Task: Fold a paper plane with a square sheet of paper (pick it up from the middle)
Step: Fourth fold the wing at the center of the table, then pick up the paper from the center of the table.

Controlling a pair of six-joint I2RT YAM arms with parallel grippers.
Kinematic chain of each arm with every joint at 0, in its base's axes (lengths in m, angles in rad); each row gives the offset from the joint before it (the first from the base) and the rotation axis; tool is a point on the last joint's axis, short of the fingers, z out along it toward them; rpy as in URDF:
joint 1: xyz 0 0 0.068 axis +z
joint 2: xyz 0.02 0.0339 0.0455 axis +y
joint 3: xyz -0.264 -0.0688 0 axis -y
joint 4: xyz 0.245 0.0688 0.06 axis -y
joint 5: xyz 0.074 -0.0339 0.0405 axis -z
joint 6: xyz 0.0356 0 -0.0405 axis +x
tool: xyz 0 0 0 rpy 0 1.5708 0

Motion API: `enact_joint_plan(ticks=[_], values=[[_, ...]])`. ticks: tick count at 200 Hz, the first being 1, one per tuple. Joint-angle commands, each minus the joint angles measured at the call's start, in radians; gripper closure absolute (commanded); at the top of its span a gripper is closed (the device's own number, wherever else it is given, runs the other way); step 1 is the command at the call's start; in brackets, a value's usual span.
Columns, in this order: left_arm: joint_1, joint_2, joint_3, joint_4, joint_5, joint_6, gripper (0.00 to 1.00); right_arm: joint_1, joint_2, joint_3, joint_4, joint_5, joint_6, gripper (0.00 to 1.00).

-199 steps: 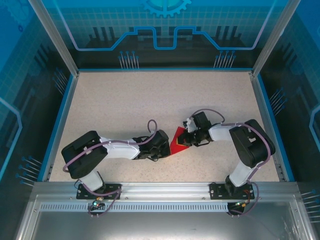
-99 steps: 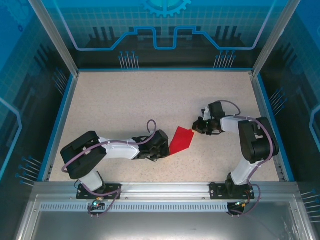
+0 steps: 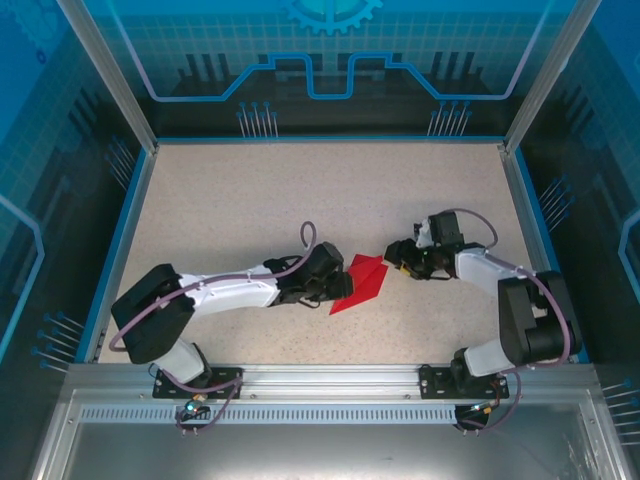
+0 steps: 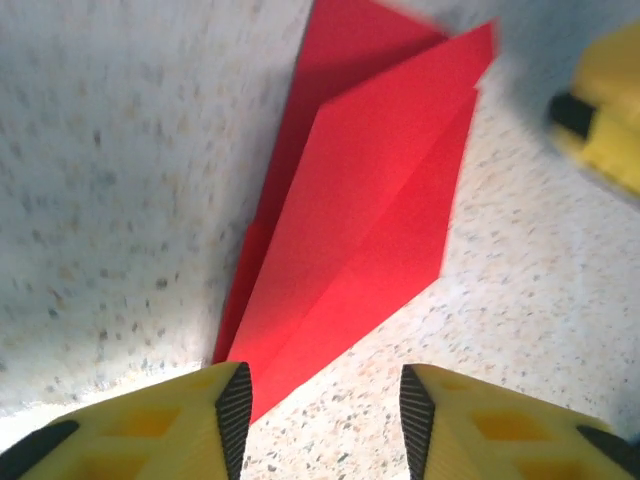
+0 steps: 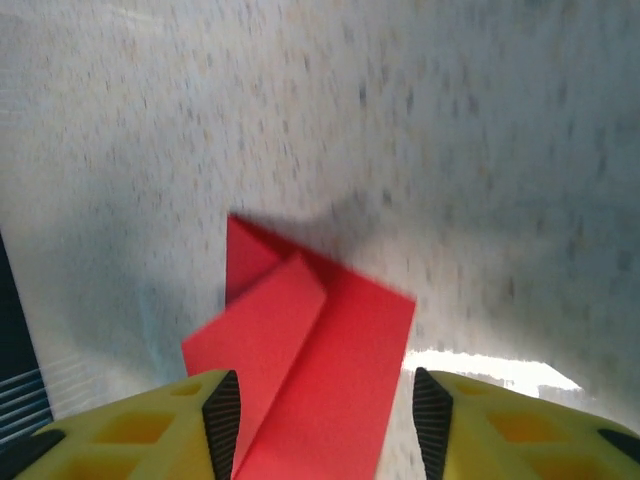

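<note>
Left tool (image 4: 322,415): I see its two yellow fingers standing apart, with bare speckled counter in the gap. Nothing is clamped.
Left tool, place: low over the counter at the narrow end of the paper plane (image 3: 360,284). On my left wrist camera the red point lies just beside the dark pad of the finger on the picture's left. I cannot tell whether they touch.
Right tool (image 5: 325,430): its fingers are apart as well and grip nothing. The red paper runs in between them, and a strip of counter shows between its edge and the finger on the picture's right.
Right tool, place: at the wide end of the paper plane, just off its far corner in my overhead view.
Paper plane, place: lying on the counter (image 3: 250,200) near the middle, between the two tools. It slants from a point at the near left to a broad end at the far right.
Paper plane, folds: overlapping red layers with creases running along its length, and one long flap in darker shade.
Arms: both reach inward from their bases at the near edge and face each other across the paper.
Counter: speckled beige with a blue rim.
</note>
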State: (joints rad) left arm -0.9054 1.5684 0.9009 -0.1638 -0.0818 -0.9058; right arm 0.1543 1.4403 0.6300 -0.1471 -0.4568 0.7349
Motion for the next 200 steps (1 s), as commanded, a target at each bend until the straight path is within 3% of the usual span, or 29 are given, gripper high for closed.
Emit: enact_joint_plan(ticks=[1,50,124,200], values=[[0.03,-0.045,0.023,-0.087,-0.105,0.033,0.4,0.032,-0.062,-0.059,0.03,-0.068,0.095,0.44],[0.08,-0.092,0.013,-0.099,-0.155,0.046,0.01,0.135,-0.083,-0.099,0.135,-0.049,0.198,0.41],[0.128,-0.124,-0.017,-0.121,-0.125,0.021,0.01,0.258,0.056,-0.044,0.221,-0.011,0.253,0.47],[0.166,-0.125,-0.022,-0.12,-0.065,0.005,0.01,0.298,0.177,-0.015,0.309,-0.03,0.246,0.61]])
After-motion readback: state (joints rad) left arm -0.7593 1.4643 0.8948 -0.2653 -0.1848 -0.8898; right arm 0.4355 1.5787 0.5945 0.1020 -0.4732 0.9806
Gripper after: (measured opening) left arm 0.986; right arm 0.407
